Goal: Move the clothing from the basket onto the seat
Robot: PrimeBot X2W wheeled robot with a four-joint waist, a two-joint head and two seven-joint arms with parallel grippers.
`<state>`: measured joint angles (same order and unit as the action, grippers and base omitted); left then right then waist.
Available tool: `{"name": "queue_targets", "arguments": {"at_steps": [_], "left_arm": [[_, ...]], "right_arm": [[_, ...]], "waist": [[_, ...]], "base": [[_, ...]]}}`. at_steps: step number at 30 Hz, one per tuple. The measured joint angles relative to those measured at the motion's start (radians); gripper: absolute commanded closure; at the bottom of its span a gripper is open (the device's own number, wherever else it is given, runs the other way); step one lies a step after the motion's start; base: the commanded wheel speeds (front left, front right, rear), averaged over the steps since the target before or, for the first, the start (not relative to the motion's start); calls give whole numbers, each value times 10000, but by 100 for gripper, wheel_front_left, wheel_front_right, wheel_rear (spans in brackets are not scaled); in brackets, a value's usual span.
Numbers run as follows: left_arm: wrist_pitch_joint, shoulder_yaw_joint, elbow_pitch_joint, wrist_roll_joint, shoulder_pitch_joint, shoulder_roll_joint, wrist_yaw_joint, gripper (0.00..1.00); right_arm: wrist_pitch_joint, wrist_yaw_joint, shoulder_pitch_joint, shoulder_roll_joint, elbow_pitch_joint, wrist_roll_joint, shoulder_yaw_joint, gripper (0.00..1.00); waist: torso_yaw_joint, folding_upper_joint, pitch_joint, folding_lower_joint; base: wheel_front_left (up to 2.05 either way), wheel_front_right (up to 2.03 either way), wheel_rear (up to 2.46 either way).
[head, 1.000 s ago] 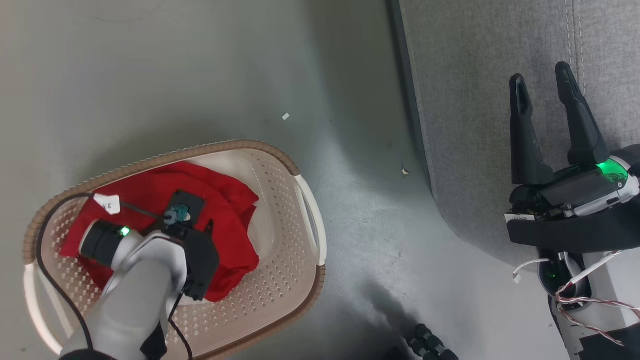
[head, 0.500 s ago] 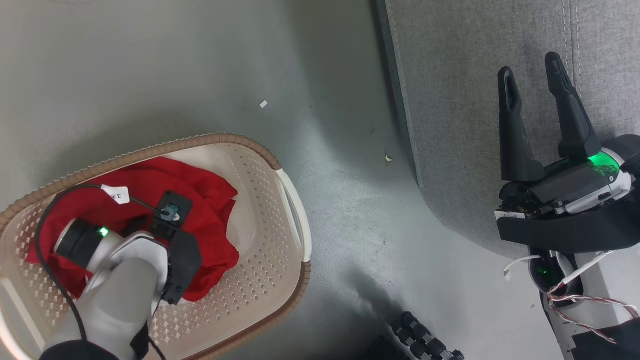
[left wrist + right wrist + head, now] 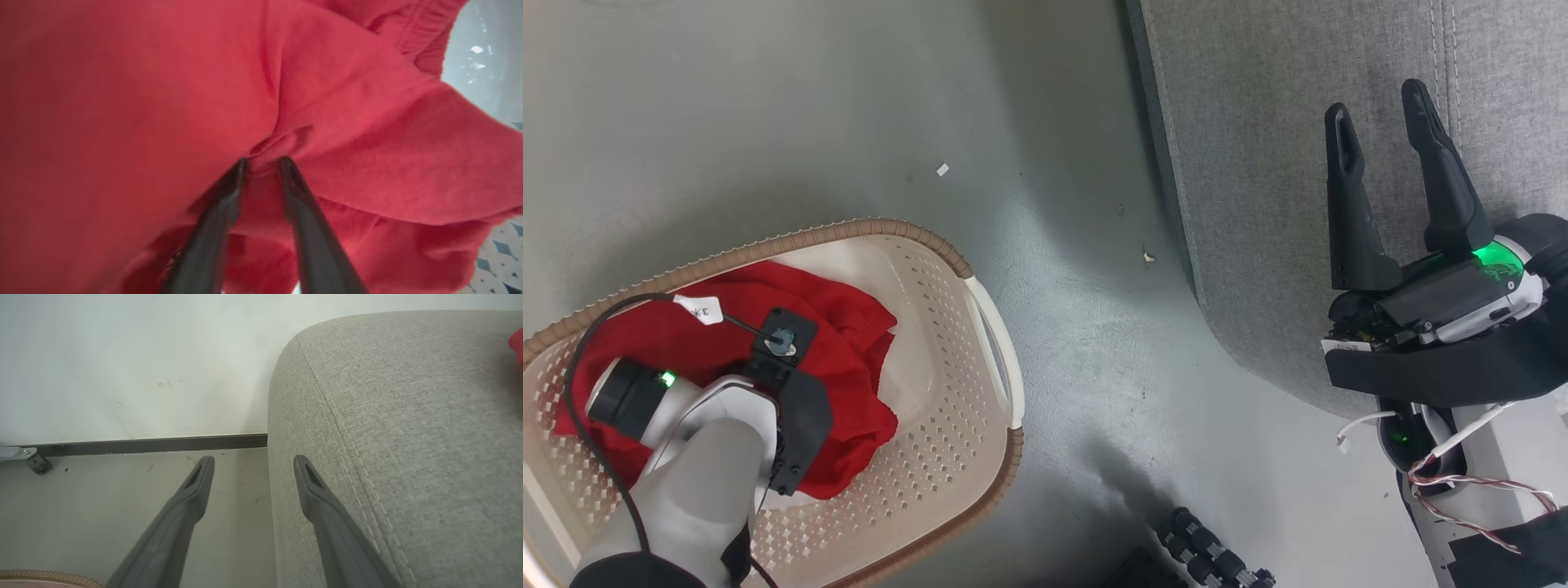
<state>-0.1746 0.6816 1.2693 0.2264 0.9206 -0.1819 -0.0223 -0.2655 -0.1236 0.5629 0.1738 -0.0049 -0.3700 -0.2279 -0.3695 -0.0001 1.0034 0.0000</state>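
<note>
The red clothing (image 3: 849,343) lies crumpled in the cream basket (image 3: 882,229) with the brown rim, on the floor at the lower left. My left arm reaches down into the basket, its wrist covering the cloth's middle. In the left wrist view my left gripper (image 3: 263,161) presses into the clothing (image 3: 347,122), its fingers drawn close with a puckered fold pinched between the tips. My right gripper (image 3: 1376,102) hangs open and empty over the edge of the grey seat (image 3: 1258,163). The right wrist view shows that gripper (image 3: 254,458) beside the seat's (image 3: 408,416) rounded corner.
Grey floor lies between basket and seat, with small scraps (image 3: 943,170) on it. A black ribbed part (image 3: 1217,559) shows at the bottom edge. A wall with a dark baseboard (image 3: 163,444) and a caster (image 3: 36,463) stand behind. Something red (image 3: 517,343) lies on the seat's far side.
The whole head view has shifted, so the camera moved. My left arm stays down on the red cloth in the basket. The right gripper stays open.
</note>
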Motion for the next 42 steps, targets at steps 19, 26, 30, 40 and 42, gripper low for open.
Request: {"name": "queue_targets", "arguments": {"at_steps": [19, 26, 30, 40, 42], "left_arm": [[1043, -222, 48, 293, -103, 383, 679, 100], [1697, -295, -56, 583, -362, 631, 943, 100], [2033, -403, -92, 788, -477, 633, 1206, 100], [2941, -508, -334, 1014, -953, 1133, 1373, 100], [3112, -522, -410, 1181, -1109, 1141, 1381, 100]], "right_arm": [[13, -12, 62, 40, 642, -96, 2, 0], [13, -12, 61, 128, 863, -125, 29, 0], [13, -12, 49, 217, 1037, -186, 84, 0], [13, -12, -148, 596, 1386, -274, 286, 0], [15, -10, -298, 650, 1446, -276, 282, 0]], "waist": [[191, 1, -852, 0], [372, 1, -1492, 0], [490, 0, -1926, 0], [871, 1, -3215, 0], [968, 0, -3493, -1]], "base": [[0, 0, 0], [0, 0, 0], [0, 0, 0], [0, 0, 0], [0, 0, 0]]}}
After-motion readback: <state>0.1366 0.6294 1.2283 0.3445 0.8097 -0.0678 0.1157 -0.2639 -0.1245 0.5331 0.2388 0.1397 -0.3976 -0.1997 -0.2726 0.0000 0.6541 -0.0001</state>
